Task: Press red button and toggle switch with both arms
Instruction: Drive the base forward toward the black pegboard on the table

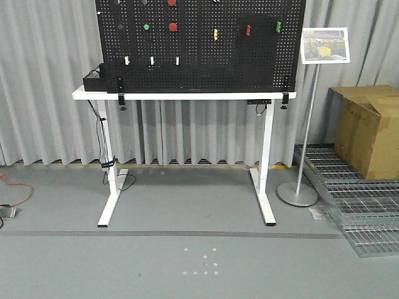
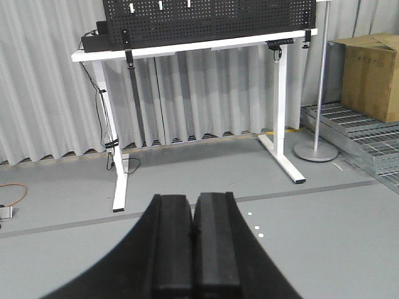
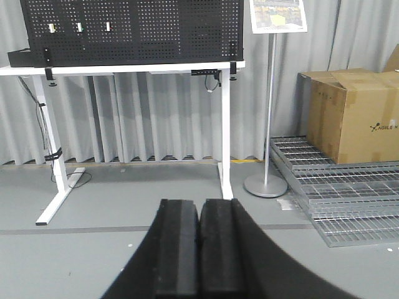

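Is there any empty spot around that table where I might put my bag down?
The floor between the table legs and the wide stretch in front are largely bare. The tabletop is crowded: pegboard and black box leave only a thin front strip. To the right, sign stand, metal grates and cardboard box fill the floor.

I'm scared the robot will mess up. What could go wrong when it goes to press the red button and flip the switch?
1. The pegboard holds several red parts: a red button, another red part at the top edge, and a red switch. From this far back, the robot might aim at the wrong one.
2. Driving closer, its base could bump the sign stand beside the table leg, or catch the orange cable on the floor.
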Controlling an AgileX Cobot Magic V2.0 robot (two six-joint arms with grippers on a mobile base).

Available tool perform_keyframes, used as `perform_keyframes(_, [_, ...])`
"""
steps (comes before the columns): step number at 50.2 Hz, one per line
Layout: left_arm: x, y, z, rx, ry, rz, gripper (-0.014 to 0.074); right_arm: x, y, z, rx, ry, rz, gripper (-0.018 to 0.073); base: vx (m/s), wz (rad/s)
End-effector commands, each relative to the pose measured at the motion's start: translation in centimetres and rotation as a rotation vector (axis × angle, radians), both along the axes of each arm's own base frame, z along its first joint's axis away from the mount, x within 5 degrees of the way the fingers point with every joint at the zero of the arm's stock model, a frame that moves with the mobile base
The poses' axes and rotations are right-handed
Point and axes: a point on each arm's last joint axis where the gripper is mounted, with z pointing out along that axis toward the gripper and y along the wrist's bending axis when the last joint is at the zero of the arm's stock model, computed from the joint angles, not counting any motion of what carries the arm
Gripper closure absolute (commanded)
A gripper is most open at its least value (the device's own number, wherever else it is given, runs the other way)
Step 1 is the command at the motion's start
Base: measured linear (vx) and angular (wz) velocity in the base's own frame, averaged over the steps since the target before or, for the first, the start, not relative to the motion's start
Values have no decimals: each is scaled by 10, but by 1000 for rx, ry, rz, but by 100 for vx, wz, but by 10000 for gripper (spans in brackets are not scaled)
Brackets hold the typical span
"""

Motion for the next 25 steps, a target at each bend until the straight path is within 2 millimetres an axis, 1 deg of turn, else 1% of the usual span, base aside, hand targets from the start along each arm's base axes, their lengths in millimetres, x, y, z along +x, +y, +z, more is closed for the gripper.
perform_keyframes(1, [0,1,-4,-21,-56,9,595,-1,0,4,-16,-83,-3,562,0,0])
perform_keyframes(25, [0,1,-4,-21,-56,9,595,-1,0,4,-16,-83,-3,562,0,0])
